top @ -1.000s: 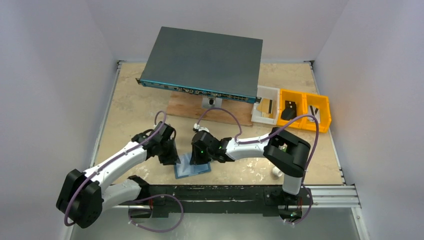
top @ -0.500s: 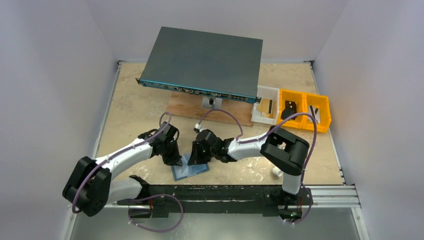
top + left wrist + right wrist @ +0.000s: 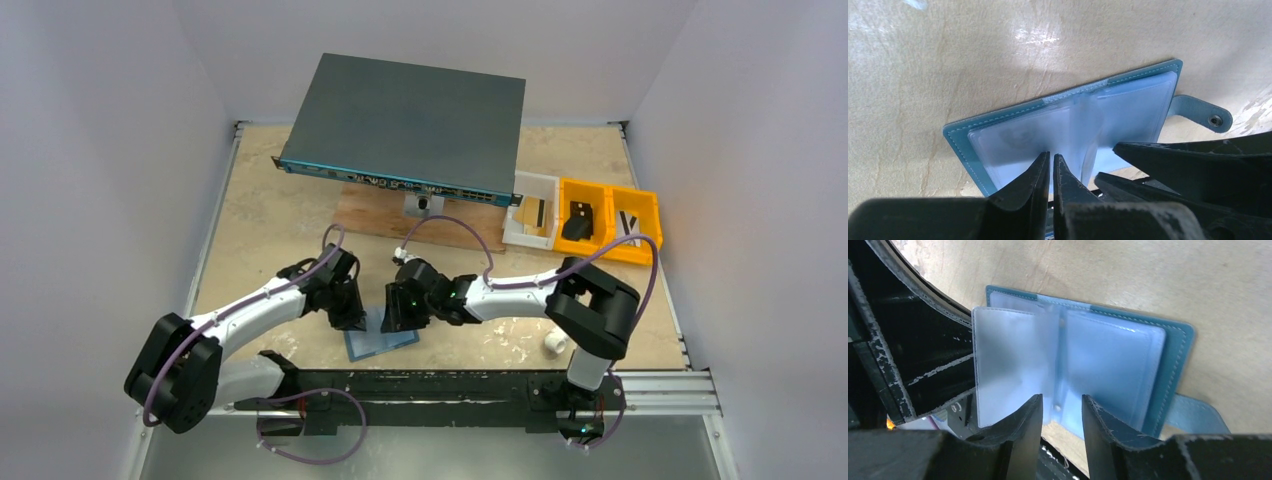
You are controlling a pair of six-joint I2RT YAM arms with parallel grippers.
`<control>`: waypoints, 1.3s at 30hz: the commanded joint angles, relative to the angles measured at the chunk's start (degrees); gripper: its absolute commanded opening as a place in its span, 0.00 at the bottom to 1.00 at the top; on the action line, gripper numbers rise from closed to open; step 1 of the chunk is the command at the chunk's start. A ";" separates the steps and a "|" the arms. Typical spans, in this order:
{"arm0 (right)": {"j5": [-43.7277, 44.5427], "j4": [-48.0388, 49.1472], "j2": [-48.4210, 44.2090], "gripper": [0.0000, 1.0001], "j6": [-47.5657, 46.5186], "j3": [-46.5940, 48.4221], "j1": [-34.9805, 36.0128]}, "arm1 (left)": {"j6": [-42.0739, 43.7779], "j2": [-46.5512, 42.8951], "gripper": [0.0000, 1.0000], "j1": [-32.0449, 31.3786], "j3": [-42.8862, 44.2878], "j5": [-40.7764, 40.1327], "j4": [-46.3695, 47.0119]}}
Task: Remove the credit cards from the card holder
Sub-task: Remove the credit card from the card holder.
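Note:
The steel-blue card holder (image 3: 382, 341) lies open on the table by the front edge, its clear sleeve pages up. It also shows in the left wrist view (image 3: 1013, 112) and the right wrist view (image 3: 1179, 347). My left gripper (image 3: 350, 318) has its jaws almost together, tips (image 3: 1051, 159) at the near edge of the left sleeve page (image 3: 1018, 137). My right gripper (image 3: 396, 318) is open (image 3: 1061, 402) and straddles the sleeve spine. The left sleeve page (image 3: 1003, 365) is lifted and pale. I cannot make out separate credit cards inside the sleeves.
A large dark grey box (image 3: 405, 115) rests on a wooden board (image 3: 365, 212) at the back. A white bin (image 3: 522, 228) and yellow bins (image 3: 645, 235) stand at the right. A small white object (image 3: 555, 343) lies near the right arm's base. The black front rail (image 3: 450, 385) is just in front of the holder.
The right arm's elbow has swung to the right and its gripper has shifted slightly. The card holder has slid a little toward the front rail. The left arm's base link has turned.

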 commanded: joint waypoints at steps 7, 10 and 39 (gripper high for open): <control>8.17 -9.22 -10.41 0.36 -0.61 1.12 -0.01 | -0.25 -0.88 0.10 -4.34 4.78 1.83 1.51; 10.72 -10.35 -13.25 0.36 0.44 -0.72 0.04 | -0.72 0.53 0.11 -5.84 6.45 1.44 2.02; 12.34 -11.14 -7.37 0.35 -4.70 6.91 4.16 | 0.43 -6.00 0.13 -2.17 7.42 -8.76 -11.87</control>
